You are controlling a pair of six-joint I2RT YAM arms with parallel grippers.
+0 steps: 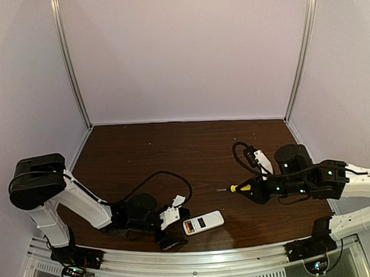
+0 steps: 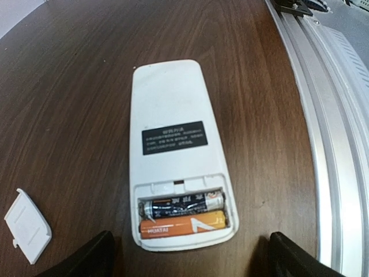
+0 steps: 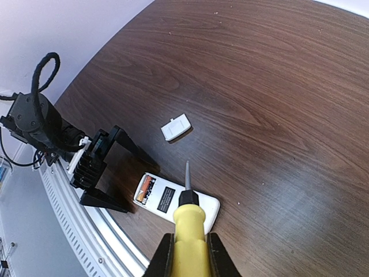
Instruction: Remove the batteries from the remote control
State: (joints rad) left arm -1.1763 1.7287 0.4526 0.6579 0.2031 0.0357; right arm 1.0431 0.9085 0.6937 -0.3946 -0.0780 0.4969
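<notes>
The white remote control [image 1: 203, 223] lies back-up near the table's front edge with its battery bay open. In the left wrist view [image 2: 173, 115] the bay holds the batteries side by side: a dark battery [image 2: 181, 205] and an orange battery [image 2: 181, 225]. My left gripper [image 2: 190, 262] is open, with a finger on each side of the remote's battery end and not touching it. My right gripper [image 3: 187, 248] is shut on the yellow-handled screwdriver [image 3: 189, 225], held behind and to the right of the remote [image 3: 173, 199] with its tip pointing left. It shows at mid-right in the top view [image 1: 253, 188].
The small white cover piece [image 2: 27, 226] lies on the table left of the remote, also seen in the top view [image 1: 178, 201] and the right wrist view [image 3: 176, 127]. A metal rail [image 2: 340, 144] runs along the near table edge. A black cable [image 1: 156, 176] loops behind the left arm.
</notes>
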